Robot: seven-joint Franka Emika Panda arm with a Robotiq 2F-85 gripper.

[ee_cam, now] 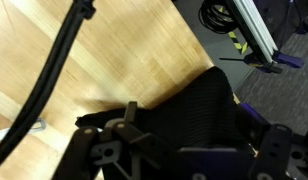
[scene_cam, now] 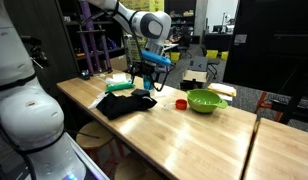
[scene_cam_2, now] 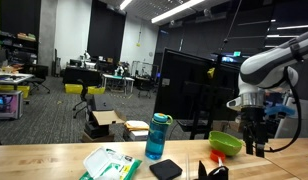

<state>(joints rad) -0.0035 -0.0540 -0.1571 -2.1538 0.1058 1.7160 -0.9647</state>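
The Robotiq gripper (scene_cam: 146, 84), fingers spread apart and clasping nothing, hangs low over a crumpled black cloth (scene_cam: 124, 103) on a long wooden table (scene_cam: 189, 135) in a workshop. The wrist view shows the cloth lying on the bare wood between the two open fingers; the tips do not touch it. A small red object (scene_cam: 180, 103) sits just beside the cloth, between it and a green bowl (scene_cam: 205, 100). In an exterior view, a blue bottle (scene_cam_2: 157, 137) stands upright near a green-and-white packet (scene_cam_2: 107, 163), well apart from the bowl.
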